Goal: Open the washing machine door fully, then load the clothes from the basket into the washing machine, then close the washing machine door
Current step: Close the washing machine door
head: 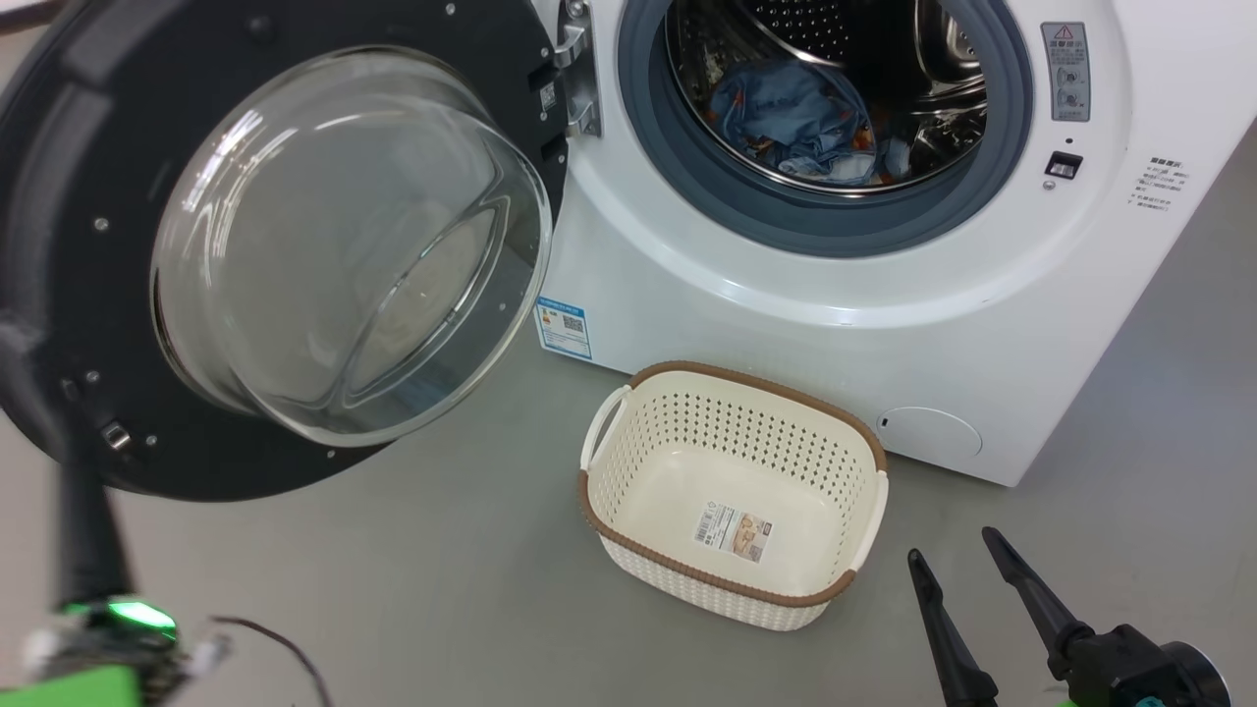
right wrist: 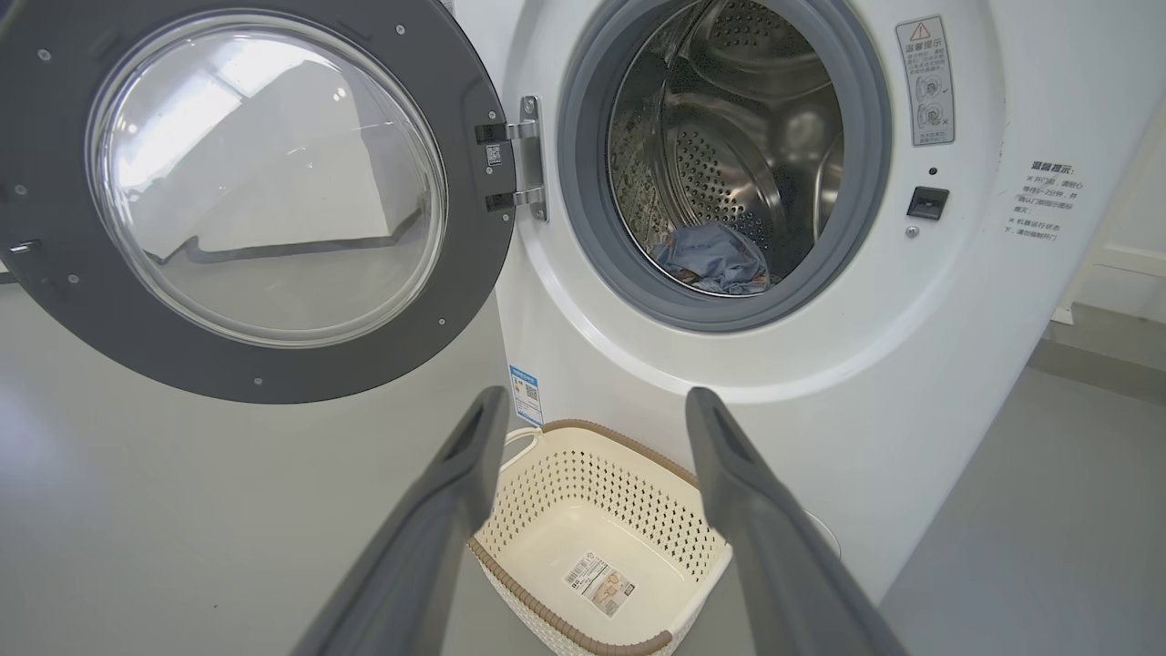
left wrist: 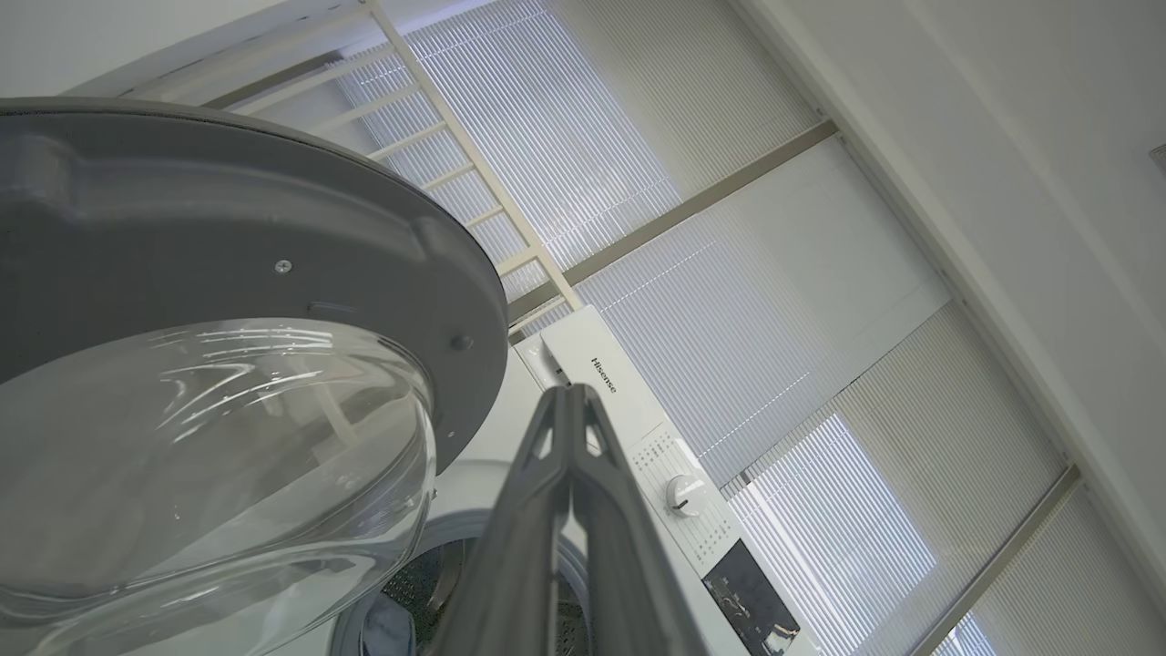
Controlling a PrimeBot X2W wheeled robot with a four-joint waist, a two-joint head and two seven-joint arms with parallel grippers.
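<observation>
Washing machine door [head: 59, 295] cut off left; left arm [head: 98, 633] blurred.

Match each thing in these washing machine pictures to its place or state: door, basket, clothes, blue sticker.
Things:
1 door
2 basket
3 clothes
4 blue sticker

Places or states:
A in the drum
B empty, on the floor
C swung open
D stuck low on the machine, on its white front

Pairs: 1-C, 2-B, 3-A, 4-D

You had bright, even daylight through the blinds [left wrist: 565, 137]. Soft glare sat on the glass of the washing machine door [head: 344, 245]; the head view's lower left corner was blurred.
</observation>
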